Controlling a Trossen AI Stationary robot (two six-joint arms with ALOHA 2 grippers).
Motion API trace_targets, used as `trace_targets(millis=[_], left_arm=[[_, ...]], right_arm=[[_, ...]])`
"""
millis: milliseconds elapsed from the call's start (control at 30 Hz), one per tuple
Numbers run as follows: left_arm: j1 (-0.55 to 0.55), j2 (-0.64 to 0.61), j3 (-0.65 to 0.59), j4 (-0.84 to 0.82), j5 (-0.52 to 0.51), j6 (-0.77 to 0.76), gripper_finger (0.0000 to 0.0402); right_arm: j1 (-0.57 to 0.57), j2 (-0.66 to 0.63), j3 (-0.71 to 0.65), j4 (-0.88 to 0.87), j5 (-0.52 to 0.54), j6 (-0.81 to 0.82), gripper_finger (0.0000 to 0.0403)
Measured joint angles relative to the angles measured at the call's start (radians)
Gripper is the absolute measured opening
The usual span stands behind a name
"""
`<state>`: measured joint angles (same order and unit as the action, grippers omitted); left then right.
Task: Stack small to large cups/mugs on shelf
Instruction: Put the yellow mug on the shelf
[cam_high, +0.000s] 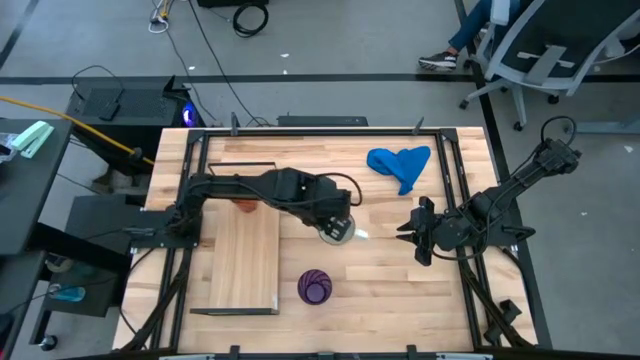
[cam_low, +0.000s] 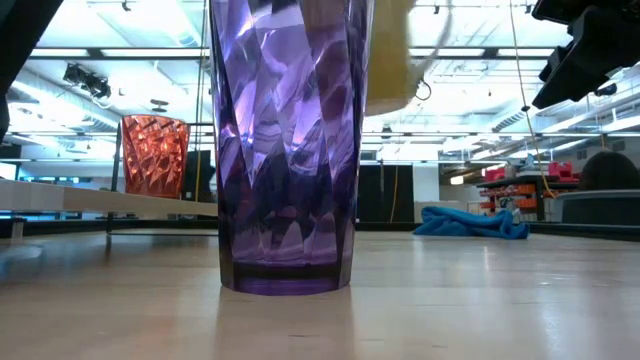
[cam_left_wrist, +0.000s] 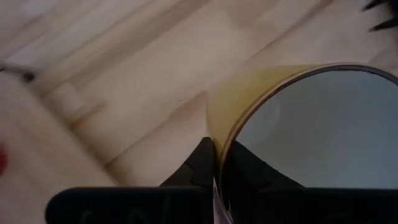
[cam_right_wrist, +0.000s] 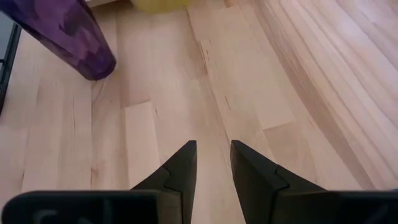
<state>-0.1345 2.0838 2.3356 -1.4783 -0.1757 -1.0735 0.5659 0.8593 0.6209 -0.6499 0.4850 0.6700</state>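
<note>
Left gripper (cam_high: 338, 228) pinches yellow mug (cam_high: 340, 232) rim (mid-table).

Lab: office chair (cam_high: 548, 50), floor cables (cam_high: 215, 40)

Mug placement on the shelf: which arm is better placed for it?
Left. Its gripper already grips the mug by the rim, close to the shelf. The right gripper sits empty near the table's right edge.
</note>
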Motion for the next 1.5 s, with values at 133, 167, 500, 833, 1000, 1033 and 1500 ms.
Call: trace_targets(millis=[133, 167, 500, 833, 1000, 1033, 1500], left_arm=[[0.0, -0.006, -0.01, -0.116, 0.001, -0.041, 0.0024], [0.0, -0.006, -0.015, -0.097, 0.003, -0.03, 0.0024], [0.007, -0.056, -0.022, -0.088, 0.013, -0.015, 0.0024], [0.008, -0.17, -0.154, -0.088, -0.009, -0.09, 0.0024], [0.014, -0.322, -0.381, -0.094, -0.003, -0.166, 0.0024], [0.014, -0.363, -0.425, -0.092, -0.001, -0.178, 0.0024], [-0.016, -0.745, -0.918, -0.092, 0.065, -0.289, 0.0024]], right_arm=[[0.0, 0.0, 0.0, 0.0, 0.0, -0.001, 0.0105], [0.0, 0.0, 0.0, 0.0, 0.0, -0.003, 0.0105], [0.017, 0.0, 0.0, 0.0, -0.007, -0.011, 0.0105], [0.065, 0.0, 0.0, 0.0, -0.007, -0.011, 0.0105], [0.072, 0.0, 0.0, -0.001, -0.008, -0.011, 0.0105], [0.072, 0.0, 0.0, 0.0, -0.007, -0.011, 0.0105], [0.072, 0.0, 0.0, 0.0, 0.0, -0.011, 0.0105]])
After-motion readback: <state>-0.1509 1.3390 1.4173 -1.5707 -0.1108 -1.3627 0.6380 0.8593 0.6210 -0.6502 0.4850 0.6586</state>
